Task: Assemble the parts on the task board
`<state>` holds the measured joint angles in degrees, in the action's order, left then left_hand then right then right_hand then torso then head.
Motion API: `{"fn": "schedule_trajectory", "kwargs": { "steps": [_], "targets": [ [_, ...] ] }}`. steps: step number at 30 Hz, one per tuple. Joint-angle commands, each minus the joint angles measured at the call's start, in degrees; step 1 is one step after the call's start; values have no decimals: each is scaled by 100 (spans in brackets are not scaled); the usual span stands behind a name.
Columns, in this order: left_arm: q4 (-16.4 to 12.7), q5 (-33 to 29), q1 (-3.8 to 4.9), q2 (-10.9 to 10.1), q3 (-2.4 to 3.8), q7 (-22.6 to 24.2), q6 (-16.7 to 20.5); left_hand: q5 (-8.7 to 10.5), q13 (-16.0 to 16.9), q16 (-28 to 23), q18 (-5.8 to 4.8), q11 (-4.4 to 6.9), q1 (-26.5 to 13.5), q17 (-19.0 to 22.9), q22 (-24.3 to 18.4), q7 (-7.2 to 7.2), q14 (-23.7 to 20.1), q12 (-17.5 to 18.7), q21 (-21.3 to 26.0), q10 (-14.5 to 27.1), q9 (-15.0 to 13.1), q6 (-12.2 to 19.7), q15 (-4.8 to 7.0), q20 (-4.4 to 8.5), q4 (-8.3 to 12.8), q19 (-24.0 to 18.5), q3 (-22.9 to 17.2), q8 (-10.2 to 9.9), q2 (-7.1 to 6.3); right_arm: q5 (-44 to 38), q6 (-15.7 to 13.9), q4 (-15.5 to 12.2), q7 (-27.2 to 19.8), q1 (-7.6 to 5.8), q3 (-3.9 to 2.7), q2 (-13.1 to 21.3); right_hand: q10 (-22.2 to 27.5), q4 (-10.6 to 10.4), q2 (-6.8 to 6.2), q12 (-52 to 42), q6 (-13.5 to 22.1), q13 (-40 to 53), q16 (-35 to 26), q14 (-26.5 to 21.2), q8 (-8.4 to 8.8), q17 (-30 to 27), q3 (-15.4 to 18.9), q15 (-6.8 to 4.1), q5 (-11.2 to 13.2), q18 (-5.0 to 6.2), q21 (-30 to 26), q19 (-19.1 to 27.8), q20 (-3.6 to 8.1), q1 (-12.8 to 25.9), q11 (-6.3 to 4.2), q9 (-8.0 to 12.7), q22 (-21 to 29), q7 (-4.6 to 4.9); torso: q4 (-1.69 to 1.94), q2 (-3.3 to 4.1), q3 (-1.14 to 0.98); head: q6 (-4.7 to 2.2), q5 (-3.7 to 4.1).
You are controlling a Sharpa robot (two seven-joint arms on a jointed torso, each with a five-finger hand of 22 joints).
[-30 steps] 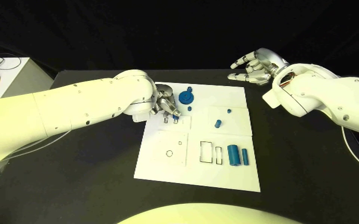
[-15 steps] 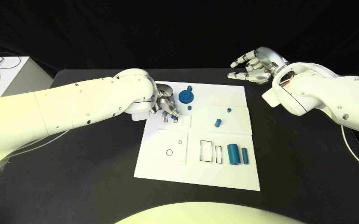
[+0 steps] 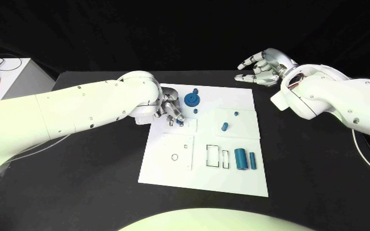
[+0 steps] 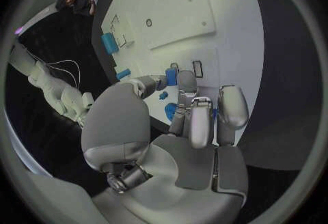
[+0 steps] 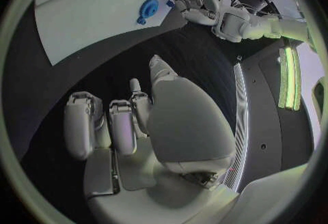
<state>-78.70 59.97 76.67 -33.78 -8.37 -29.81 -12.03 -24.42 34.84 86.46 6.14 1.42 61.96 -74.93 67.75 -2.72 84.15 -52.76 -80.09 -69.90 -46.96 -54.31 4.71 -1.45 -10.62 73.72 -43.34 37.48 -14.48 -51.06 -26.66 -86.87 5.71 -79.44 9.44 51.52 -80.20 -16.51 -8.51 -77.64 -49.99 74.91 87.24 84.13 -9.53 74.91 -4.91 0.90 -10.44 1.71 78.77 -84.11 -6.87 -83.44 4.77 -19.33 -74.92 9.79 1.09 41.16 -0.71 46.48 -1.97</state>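
The white task board (image 3: 231, 180) lies in the middle of the table. My left hand (image 3: 170, 107) hovers at its far left part and pinches a small blue part (image 4: 171, 76) between thumb and finger, just above two narrow slots (image 3: 176, 123). Right beside this hand lies a blue round disc (image 3: 191, 100). Two small blue pieces (image 3: 224, 126) sit mid-board, and two blue cylinders (image 3: 240, 159) lie at the near right beside rectangular outlines (image 3: 212, 156). My right hand (image 3: 262, 68) hangs off the board's far right corner, fingers apart and holding nothing (image 5: 136, 120).
A round hole (image 3: 175, 158) marks the board's near left panel. A tiny blue piece (image 3: 195, 90) sits behind the disc. A white box (image 3: 14, 76) stands at the table's far left. Black tabletop (image 3: 92, 177) surrounds the board.
The left hand's fingers have shifted slightly with the small blue part over the slots. The right hand has stayed nearly still.
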Motion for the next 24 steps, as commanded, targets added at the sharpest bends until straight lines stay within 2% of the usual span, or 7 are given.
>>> {"fn": "schedule_trajectory", "kwargs": {
  "steps": [1,24],
  "targets": [
    [-20,54,0,18,-3,22,-137,-33,5,24,-106,47,23,-881,4,36,414,-24,-27,-57,-569,-66,36,-2,1265,30,-1219,17,27,-99,-5,2,-48,3,-2,-5,42,-2,-9,20,30,408,-36,409,-25,875,-37,-31,-38,103,-36,-15,27,42,10,-3,-965,-4,-1,3,0,12,2],
    [-11,73,-24,39,-33,18,-161,-55,-10,17,-107,47,16,-867,5,36,410,-14,-28,-55,-570,-69,37,-1,1263,31,-1216,15,29,-102,13,20,-40,4,-2,-16,35,-3,-9,14,34,412,-34,411,-33,881,-38,-32,-48,102,-35,-17,28,52,9,-4,-966,-5,5,8,-1,46,14]
  ]
}}
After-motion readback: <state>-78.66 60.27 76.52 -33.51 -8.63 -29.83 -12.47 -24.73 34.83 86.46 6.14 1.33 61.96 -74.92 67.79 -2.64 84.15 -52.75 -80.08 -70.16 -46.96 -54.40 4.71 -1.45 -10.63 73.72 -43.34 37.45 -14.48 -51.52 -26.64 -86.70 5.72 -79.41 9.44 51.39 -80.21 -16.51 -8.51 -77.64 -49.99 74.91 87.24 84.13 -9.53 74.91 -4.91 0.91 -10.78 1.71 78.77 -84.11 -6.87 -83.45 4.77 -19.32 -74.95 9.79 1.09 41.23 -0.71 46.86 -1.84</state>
